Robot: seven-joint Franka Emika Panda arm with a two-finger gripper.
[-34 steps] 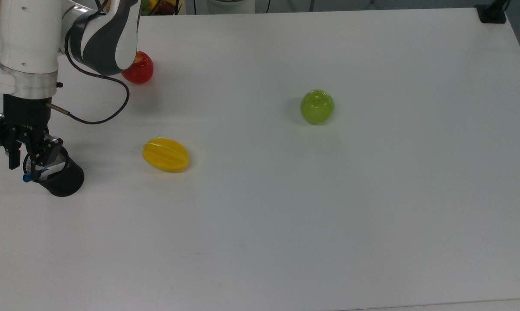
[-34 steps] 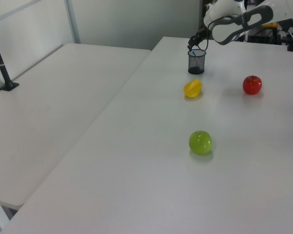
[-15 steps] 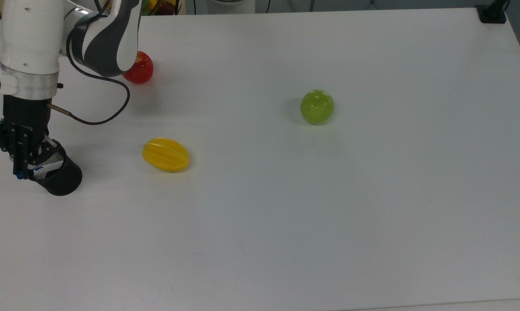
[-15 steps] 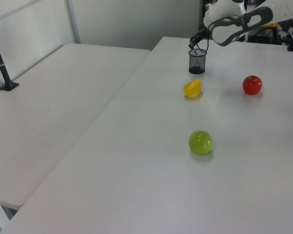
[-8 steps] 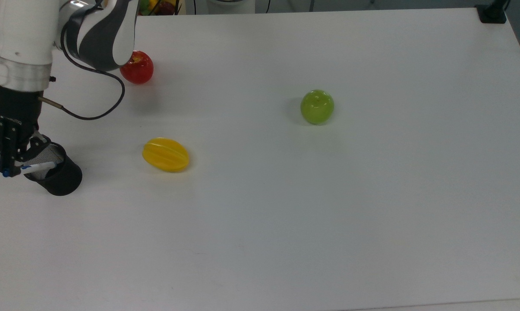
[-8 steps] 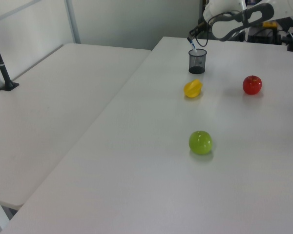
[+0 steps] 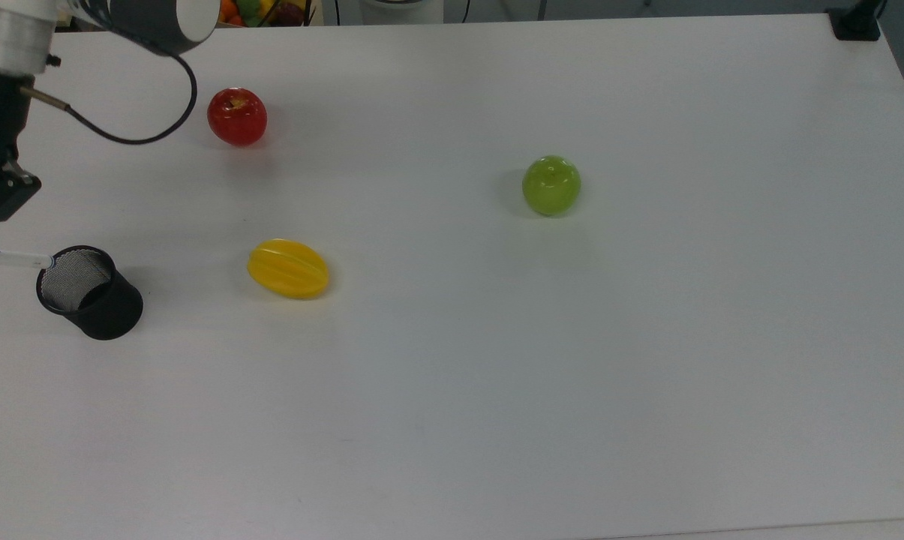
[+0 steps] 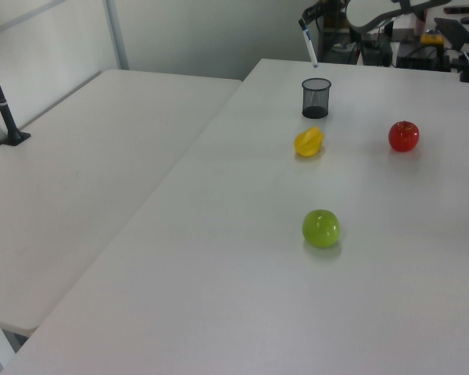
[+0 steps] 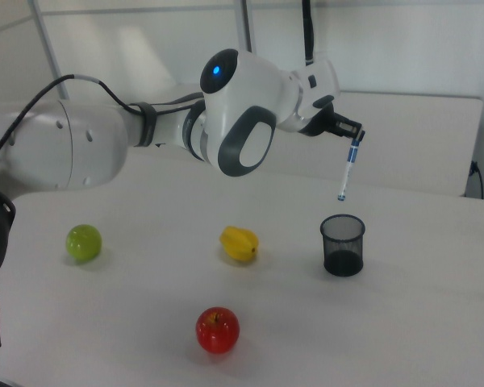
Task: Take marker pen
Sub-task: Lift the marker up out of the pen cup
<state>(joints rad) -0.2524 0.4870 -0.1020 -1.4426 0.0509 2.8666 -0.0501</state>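
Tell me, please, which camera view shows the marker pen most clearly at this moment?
The right view: the marker pen hangs whole from the gripper, clear above the black mesh cup. In the left view the pen is small against background clutter. In the top view its barrel lies at the frame's left edge.

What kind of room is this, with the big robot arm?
Probably a robotics lab. A robot's tool holds a marker pen above a black mesh cup on a plain white table, with toy-looking fruit like a red apple set out, seemingly for practice.

Marker pen [image 9: 347, 172] above mesh cup [image 9: 342, 244]
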